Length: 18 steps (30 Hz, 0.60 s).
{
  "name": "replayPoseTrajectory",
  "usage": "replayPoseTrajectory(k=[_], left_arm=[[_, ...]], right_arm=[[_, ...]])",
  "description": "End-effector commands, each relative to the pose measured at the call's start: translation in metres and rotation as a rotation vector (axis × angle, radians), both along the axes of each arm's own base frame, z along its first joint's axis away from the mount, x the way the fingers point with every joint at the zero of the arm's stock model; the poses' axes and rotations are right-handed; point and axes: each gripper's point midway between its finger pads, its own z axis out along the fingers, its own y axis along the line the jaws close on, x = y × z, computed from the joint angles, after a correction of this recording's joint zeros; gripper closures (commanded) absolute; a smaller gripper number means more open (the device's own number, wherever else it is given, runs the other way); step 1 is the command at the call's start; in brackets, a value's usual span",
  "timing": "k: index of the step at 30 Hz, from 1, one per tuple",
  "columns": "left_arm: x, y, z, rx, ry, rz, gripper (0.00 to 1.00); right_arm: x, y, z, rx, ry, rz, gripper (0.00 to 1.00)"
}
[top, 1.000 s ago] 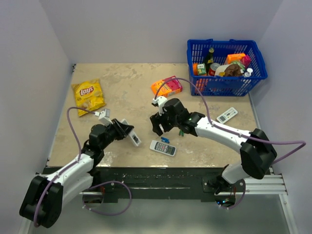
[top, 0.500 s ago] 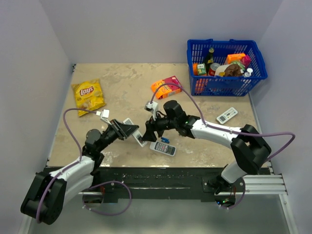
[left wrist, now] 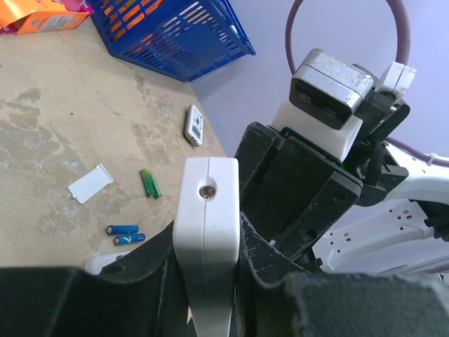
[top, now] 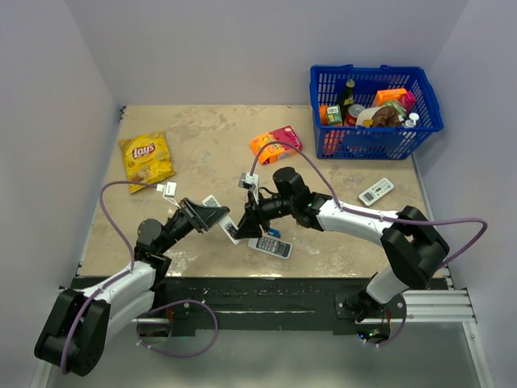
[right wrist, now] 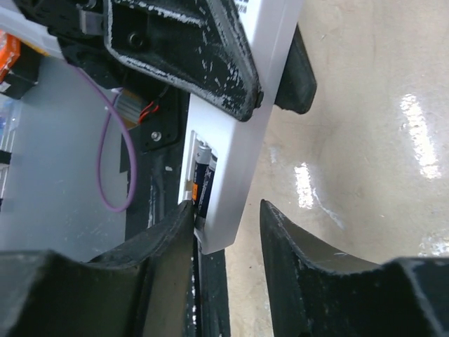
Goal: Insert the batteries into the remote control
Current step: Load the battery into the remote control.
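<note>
While the yellow crisp bag (top: pixel 147 159) at the far left of the bench (top: pixel 210 137) plainly reads "Lay's", the print on the orange carton (top: pixel 275 144) and on the goods in the blue basket (top: pixel 380 144) is too small to read.

The left jaws are clamped on the remote control (left wrist: pixel 207 232), the slim white stick, and hold it off the bench near the front middle. In the left wrist view it stands end-on between the black fingers.

The right jaws stand partly open, straddling the remote's free end. One finger (right wrist: pixel 165 235) is at the side with the open compartment, touching or just beside it, I cannot tell which. The other finger (right wrist: pixel 295 239) is clearly apart from the remote.

The batteries (right wrist: pixel 203 175), two dark cells with an orange band, lie side by side in that compartment, half hidden by its edge.

On the bench lie a green pair of cells (left wrist: pixel 150 182), two blue cells (left wrist: pixel 123 229), a white cover (left wrist: pixel 90 184) and a display remote (left wrist: pixel 194 125). A wider button remote (top: pixel 269 245) lies just beside the jaws.
</note>
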Motion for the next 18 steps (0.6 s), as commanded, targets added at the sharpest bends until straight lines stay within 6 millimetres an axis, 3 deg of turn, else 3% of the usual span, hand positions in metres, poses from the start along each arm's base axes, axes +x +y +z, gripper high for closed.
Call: replayPoseTrajectory(k=[1,7,9,11,12,15,16,18], left_arm=[[-0.011,0.001,0.032,-0.089,-0.096,-0.035,1.00],[-0.015,0.000,0.040,-0.114,-0.114,-0.055,1.00],[-0.016,-0.001,0.039,-0.112,-0.115,-0.059,1.00],[-0.016,-0.001,0.038,-0.108,-0.116,-0.059,1.00],[-0.016,-0.001,0.036,-0.104,-0.111,-0.058,1.00],[-0.011,0.001,0.031,-0.080,-0.104,-0.035,1.00],[-0.009,0.001,0.028,-0.059,-0.110,-0.021,1.00],[-0.001,0.004,0.016,-0.023,-0.069,0.021,1.00]], right_arm=[[-0.003,-0.004,0.007,0.034,-0.017,0.024,0.58],[0.002,-0.002,0.007,0.030,-0.016,0.000,0.79],[0.004,-0.001,0.009,0.031,-0.019,-0.007,0.90],[0.009,-0.001,0.010,0.015,-0.024,-0.034,0.91],[0.010,-0.001,0.011,0.010,-0.024,-0.039,0.86],[0.014,-0.002,0.019,-0.004,-0.041,-0.065,0.57],[0.015,-0.002,0.023,-0.005,-0.052,-0.080,0.43],[0.021,-0.005,0.031,-0.022,-0.091,-0.138,0.34]])
